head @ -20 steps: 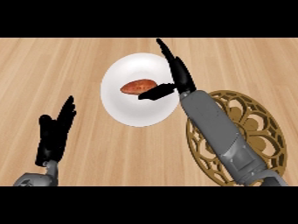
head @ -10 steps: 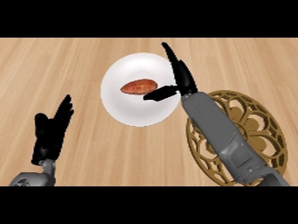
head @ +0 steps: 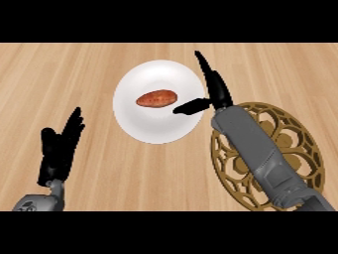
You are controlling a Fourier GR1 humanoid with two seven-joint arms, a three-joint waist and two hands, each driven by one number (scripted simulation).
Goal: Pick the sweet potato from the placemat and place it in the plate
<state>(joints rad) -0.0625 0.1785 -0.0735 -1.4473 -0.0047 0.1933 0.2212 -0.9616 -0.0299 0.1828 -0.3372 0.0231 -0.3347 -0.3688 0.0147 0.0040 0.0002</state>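
The sweet potato (head: 157,98) lay on the white plate (head: 157,130), a touch above its centre, clear of any hand. The right hand (head: 214,89) hung at the plate's three o'clock rim, released, fingers straight toward twelve o'clock and thumb poking over the rim toward nine. Its grey forearm crossed the brown openwork placemat (head: 303,149) at four o'clock of the plate. The left hand (head: 60,149) rested open at seven o'clock on the wooden bench (head: 47,79), fingers up
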